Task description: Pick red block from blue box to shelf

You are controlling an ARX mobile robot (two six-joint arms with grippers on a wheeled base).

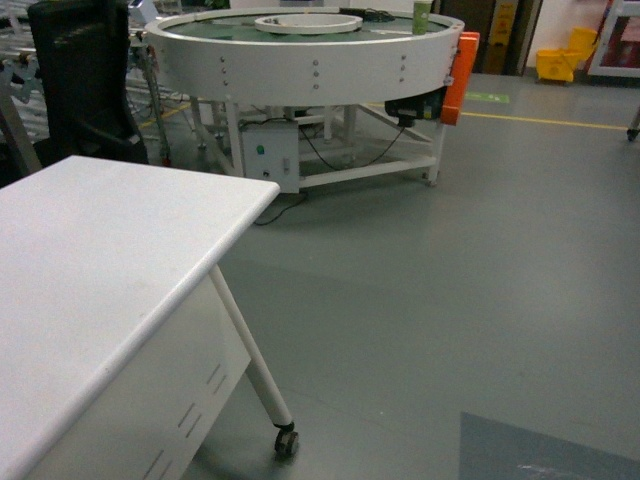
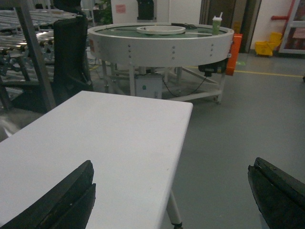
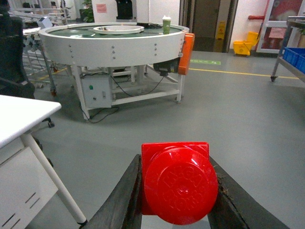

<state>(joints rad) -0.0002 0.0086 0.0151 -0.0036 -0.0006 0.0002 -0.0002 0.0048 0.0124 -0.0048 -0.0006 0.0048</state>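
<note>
We face a grey workshop floor [image 1: 450, 300]. At nine o'clock our left gripper [image 2: 171, 195] hangs spread and empty over the white table [image 1: 90, 270]; at twelve stands the round white conveyor table [image 1: 310, 50] with a green cup [image 1: 422, 16]. At five o'clock our right gripper [image 3: 178, 191] pinches the red block [image 3: 177, 183], stud toward the camera. Blue boxes on a shelf show at the far right. We judge the main risk to be the glossy brick slipping while we drive.

White table [image 1: 90, 270] left, open floor [image 1: 450, 290] right
</note>
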